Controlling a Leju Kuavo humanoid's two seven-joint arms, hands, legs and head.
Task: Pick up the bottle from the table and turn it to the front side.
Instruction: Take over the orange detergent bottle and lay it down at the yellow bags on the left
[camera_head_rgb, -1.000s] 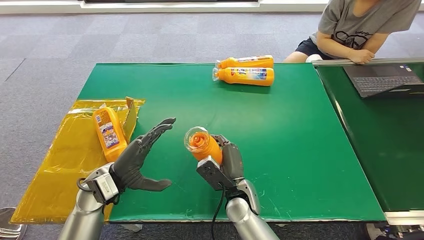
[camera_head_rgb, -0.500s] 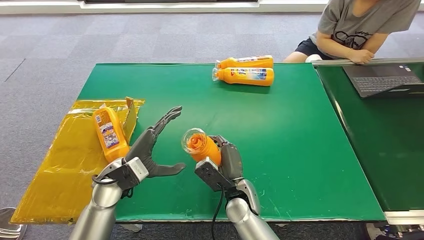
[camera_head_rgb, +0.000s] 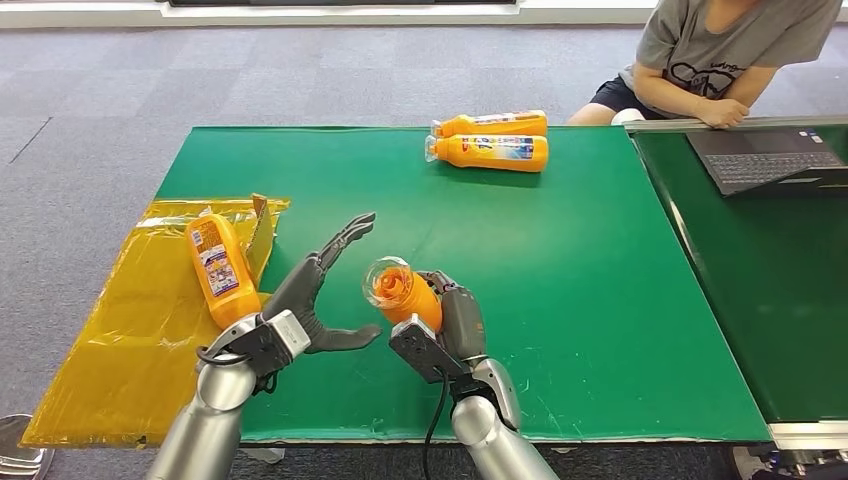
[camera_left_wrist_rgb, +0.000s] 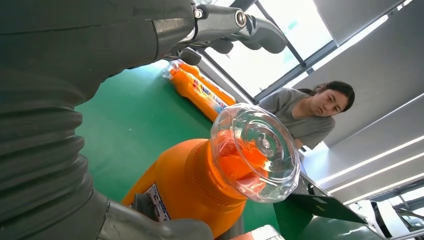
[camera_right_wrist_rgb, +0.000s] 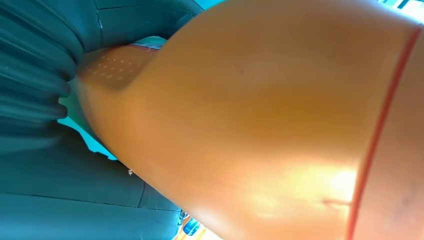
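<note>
The bottle (camera_head_rgb: 404, 291) is off the green table (camera_head_rgb: 560, 300), gripped around its lower body by the right hand (camera_head_rgb: 452, 330), with its clear cap (camera_head_rgb: 386, 277) tipped up toward the camera and leaning toward the left hand (camera_head_rgb: 315, 290). That left hand is spread wide and holds nothing, its palm facing the bottle from just beside it, apart from it.

Judging by its look, the bottle is rigid plastic with a smooth, glossy skin, so it could slip or twist under a loose grip. It seems full of orange liquid, which would give it some weight low down. The body below the shoulder is the sound place to hold; the clear cap looks thin and slick, a poor purchase. A second grip from the free hand should land on the ribbed neck or upper body, on the side facing its palm.

The left wrist view shows the cap's moulded rings, the ribbed orange neck (camera_left_wrist_rgb: 200, 175) and a sliver of label (camera_left_wrist_rgb: 159, 202) near the base, detail the head view lacks. The right wrist view gives a close orange wall of bottle (camera_right_wrist_rgb: 260, 115) and dark fingers (camera_right_wrist_rgb: 35, 55) beside it. The head view alone lays out both hands, 2 more bottles (camera_head_rgb: 490, 140) far beyond them, and 1 bottle (camera_head_rgb: 220, 265) on yellow sheeting (camera_head_rgb: 120, 330) past the left hand.
</note>
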